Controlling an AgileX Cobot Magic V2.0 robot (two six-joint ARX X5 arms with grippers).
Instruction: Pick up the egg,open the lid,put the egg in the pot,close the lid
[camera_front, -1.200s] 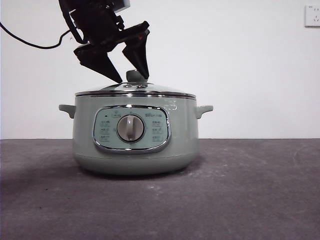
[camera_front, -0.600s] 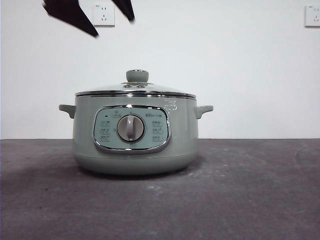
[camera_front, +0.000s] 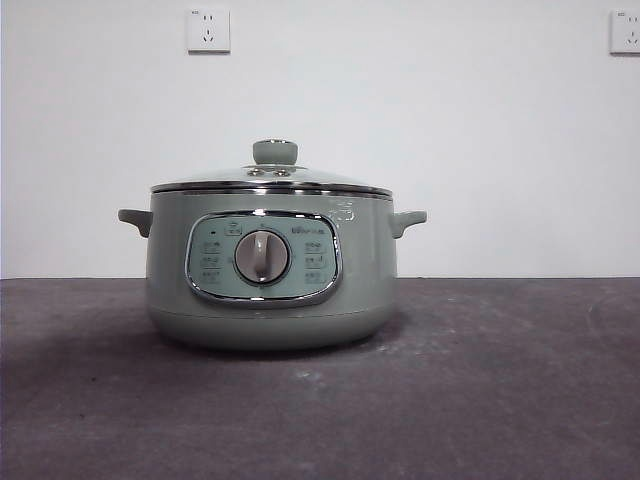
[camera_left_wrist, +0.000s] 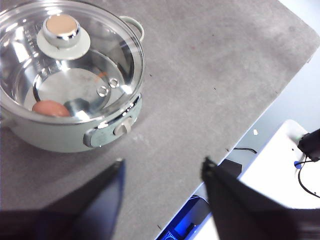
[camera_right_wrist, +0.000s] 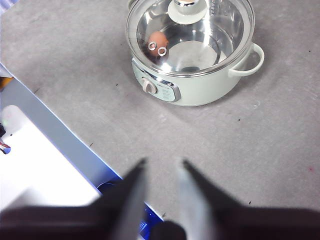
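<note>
The pale sage-green pot (camera_front: 270, 270) stands on the dark table with its glass lid (camera_front: 270, 180) closed on top, green knob (camera_front: 274, 152) up. Through the glass, the brown-orange egg (camera_left_wrist: 51, 108) lies inside the pot; it also shows in the right wrist view (camera_right_wrist: 159, 38). My left gripper (camera_left_wrist: 162, 170) is open and empty, high above the table beside the pot (camera_left_wrist: 70, 135). My right gripper (camera_right_wrist: 162, 167) is open with a narrow gap and empty, high above the table in front of the pot (camera_right_wrist: 195, 85). Neither gripper shows in the front view.
The grey table (camera_front: 480, 380) stretches around the pot. Its edge (camera_left_wrist: 260, 120) and a white surface with cables (camera_left_wrist: 290, 165) lie off to one side. Two wall sockets (camera_front: 208, 30) sit on the white wall behind.
The open gripper that stood at the lid's knob one second ago has risen up and left, out of the front view. The lid stays closed on the pot.
</note>
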